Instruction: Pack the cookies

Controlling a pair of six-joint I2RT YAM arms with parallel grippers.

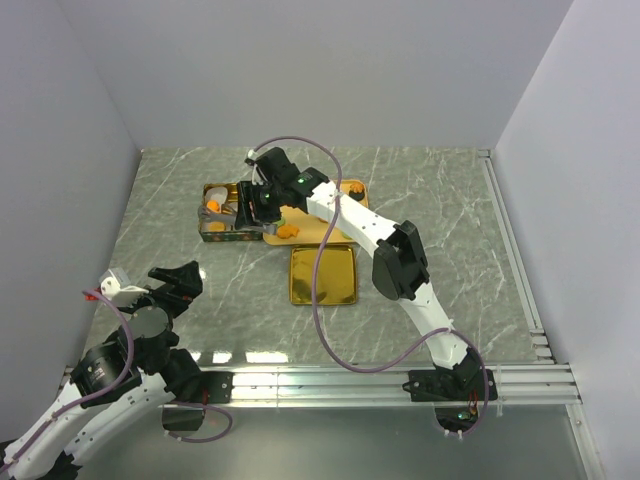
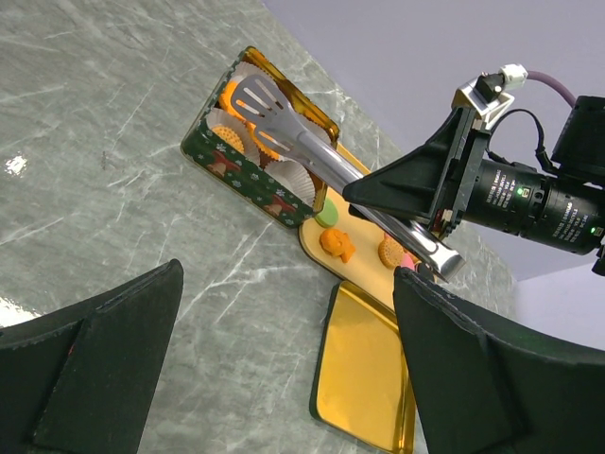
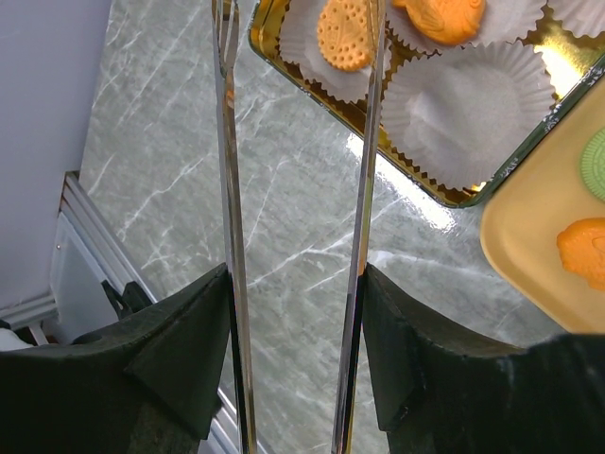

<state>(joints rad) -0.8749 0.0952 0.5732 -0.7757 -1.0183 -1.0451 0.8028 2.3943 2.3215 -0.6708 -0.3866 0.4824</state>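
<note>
Now the right tool pinches the tongs, tips apart over the tin. Some cookies sit in its paper cups, others on the yellow tray. The left tool hangs spread, idle. Next, likely: across to the tray for another cookie.

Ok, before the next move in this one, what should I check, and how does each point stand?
1. Tongs gripped by right gripper: ok, both arms sit between its jaws.
2. Tong tips empty: cannot tell, orange shows behind them over the tin.
3. Free cup in tin: ok, one is empty.
4. Cookies left on tray: ok, orange and green ones.
5. Lid out of the way: ok, beside the tray.
6. Left gripper clear: ok, open, far from the tin.
</note>
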